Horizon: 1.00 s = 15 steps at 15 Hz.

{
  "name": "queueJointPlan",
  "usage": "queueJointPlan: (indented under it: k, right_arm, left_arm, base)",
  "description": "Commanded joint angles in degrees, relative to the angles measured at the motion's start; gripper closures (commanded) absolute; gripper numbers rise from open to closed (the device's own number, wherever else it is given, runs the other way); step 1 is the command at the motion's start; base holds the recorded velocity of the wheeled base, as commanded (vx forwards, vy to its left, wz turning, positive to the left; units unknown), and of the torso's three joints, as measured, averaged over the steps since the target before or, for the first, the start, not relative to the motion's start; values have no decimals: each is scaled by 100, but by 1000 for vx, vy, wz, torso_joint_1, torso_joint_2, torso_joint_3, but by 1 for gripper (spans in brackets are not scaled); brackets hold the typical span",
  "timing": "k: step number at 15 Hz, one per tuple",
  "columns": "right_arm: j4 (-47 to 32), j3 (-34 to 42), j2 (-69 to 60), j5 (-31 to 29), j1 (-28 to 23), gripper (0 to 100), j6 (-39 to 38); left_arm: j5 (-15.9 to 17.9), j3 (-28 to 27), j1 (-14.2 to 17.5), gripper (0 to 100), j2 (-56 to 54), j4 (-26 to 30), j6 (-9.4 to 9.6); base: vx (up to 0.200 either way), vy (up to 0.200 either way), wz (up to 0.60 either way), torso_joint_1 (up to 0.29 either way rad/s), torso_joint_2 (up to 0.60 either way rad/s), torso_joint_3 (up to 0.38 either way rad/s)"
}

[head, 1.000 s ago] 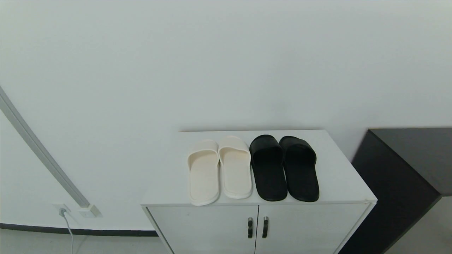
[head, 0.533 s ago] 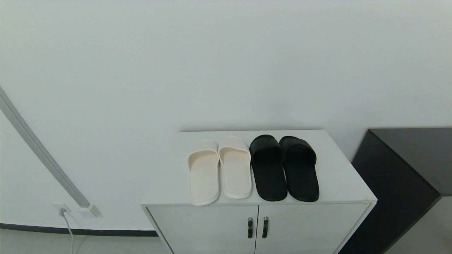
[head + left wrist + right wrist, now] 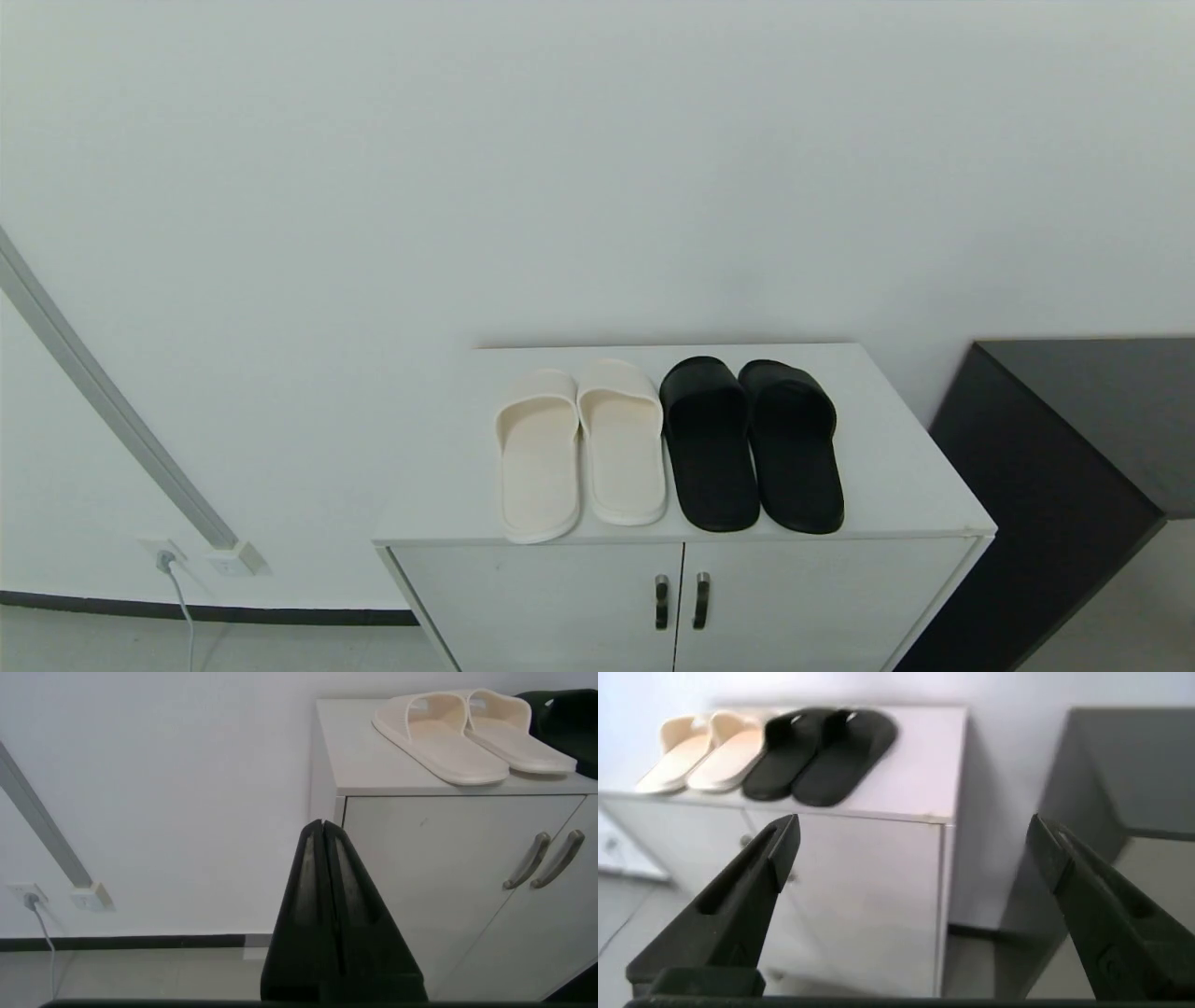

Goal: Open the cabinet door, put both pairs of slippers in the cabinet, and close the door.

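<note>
A white cabinet (image 3: 896, 467) stands against the wall with both doors closed and two dark handles (image 3: 681, 600) at the middle seam. On its top lie a cream pair of slippers (image 3: 579, 453) on the left and a black pair (image 3: 752, 443) on the right, side by side. My left gripper (image 3: 323, 835) is shut, low and left of the cabinet (image 3: 430, 849), short of it; the cream slippers (image 3: 472, 733) lie above the door handles (image 3: 547, 857). My right gripper (image 3: 910, 835) is open wide, facing the cabinet (image 3: 878, 896) from the right front, with both pairs (image 3: 775, 737) on its top.
A black cabinet (image 3: 1074, 457) stands directly right of the white one. A grey conduit (image 3: 103, 401) runs down the wall to a socket with a plugged cable (image 3: 173, 569) at the lower left. Open floor lies left of the white cabinet.
</note>
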<state>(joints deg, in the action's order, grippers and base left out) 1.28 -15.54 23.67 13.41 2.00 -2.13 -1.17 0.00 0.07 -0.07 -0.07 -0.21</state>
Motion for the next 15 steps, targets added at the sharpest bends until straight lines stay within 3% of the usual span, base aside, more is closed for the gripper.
queueJointPlan:
  k: [1,3,5,8,12,15]
  right_arm:
    - [1023,-168,2379,259,855,0,-77]
    - [1955,-186,3372,-102,1470,0,-332]
    - [2737,-274,4022,-937,2331,0,-797]
    - [2895,-810,4787,-2220,3421,0,-1123]
    - [2913,-1654,5780,-3195,4151,0,-1325]
    - [2931,-2023,6413,-3784,4423,0,-1430]
  left_arm:
    - [-6,0,1,100,7,-1,-6]
    - [3,0,1,100,7,-1,-6]
    - [3,0,1,100,7,-1,-6]
    - [3,0,1,100,7,-1,3]
    - [3,0,1,100,7,-1,-6]
    - [12,0,1,100,7,-1,-14]
  base:
    - [0,0,0,0,0,0]
    - [0,0,0,0,0,0]
    - [0,0,0,0,0,0]
    - [0,0,0,0,0,0]
    - [0,0,0,0,0,0]
    - [0,0,0,0,0,0]
